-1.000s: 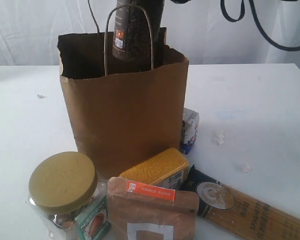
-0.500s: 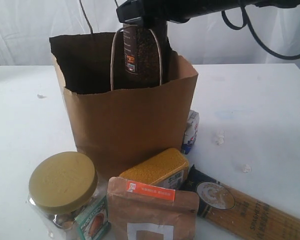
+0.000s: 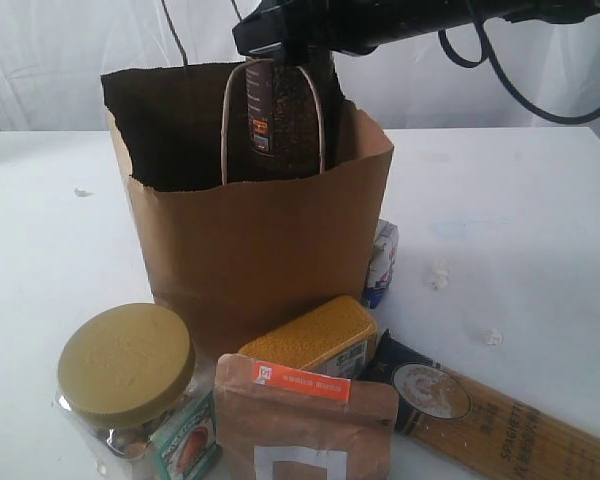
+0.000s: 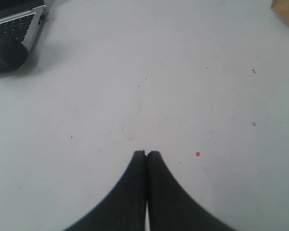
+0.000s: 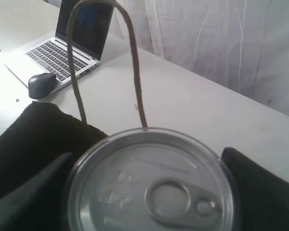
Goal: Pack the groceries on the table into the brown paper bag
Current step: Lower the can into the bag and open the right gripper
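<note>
Holding dark pull-tab can (image 3: 290, 110) clamped in R gripper (image 3: 285, 45), upper centre, partly inside brown paper bag (image 3: 250, 250); L gripper (image 4: 146, 156) pressed together, empty. Risk of snagging loop handle (image 3: 224, 120), tipping bag.

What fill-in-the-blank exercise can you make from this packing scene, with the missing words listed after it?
1. The right gripper holds the dark pull-tab can in the mouth of the ___ paper bag.
2. The clear jar is closed with an olive-yellow ___.
3. The left gripper, shut over the table, holds ___.
4. The brown pouch carries an ___ label.

Missing words: brown; lid; nothing; orange.
</note>
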Robot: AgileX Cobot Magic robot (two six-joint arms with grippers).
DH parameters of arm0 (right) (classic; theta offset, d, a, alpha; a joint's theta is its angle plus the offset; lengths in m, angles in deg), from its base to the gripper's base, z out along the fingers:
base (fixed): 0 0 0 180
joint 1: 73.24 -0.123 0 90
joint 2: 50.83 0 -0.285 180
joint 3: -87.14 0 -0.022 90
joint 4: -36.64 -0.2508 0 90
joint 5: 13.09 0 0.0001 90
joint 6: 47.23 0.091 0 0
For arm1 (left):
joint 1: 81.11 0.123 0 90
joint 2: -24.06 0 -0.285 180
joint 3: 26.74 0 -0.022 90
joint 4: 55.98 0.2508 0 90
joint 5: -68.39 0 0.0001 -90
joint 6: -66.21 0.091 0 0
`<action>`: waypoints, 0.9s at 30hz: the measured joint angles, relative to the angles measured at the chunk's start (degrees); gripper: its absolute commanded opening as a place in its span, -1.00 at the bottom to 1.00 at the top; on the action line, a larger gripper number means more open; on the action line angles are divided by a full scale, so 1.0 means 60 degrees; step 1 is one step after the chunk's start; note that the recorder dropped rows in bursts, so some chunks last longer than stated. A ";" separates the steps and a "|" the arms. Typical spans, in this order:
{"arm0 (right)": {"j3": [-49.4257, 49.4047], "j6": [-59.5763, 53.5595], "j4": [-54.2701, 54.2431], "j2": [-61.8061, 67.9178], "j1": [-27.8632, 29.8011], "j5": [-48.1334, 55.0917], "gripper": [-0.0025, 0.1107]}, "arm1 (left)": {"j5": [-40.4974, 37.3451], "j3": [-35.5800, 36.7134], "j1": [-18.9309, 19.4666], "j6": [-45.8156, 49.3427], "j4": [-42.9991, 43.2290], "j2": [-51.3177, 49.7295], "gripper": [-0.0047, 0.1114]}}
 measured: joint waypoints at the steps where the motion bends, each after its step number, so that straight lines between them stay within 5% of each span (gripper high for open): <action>1: 0.0000 0.0000 0.0000 0.0000 0.0000 0.0000 -0.02 | 0.0000 0.0000 0.0000 0.0000 0.0000 0.0000 -0.92; 11: 0.0000 0.0034 0.0694 0.0037 0.0000 0.0459 0.00 | 0.0000 0.0000 0.0000 0.0000 0.0000 0.0000 -0.92; 20: 0.0000 0.0201 0.0786 0.0354 0.0000 0.0327 0.42 | 0.0000 0.0000 0.0000 0.0000 0.0000 0.0000 -0.92; 27: 0.0025 0.0218 0.0722 0.0427 0.0000 0.0136 0.45 | 0.0000 0.0000 0.0000 0.0000 0.0000 0.0000 -0.92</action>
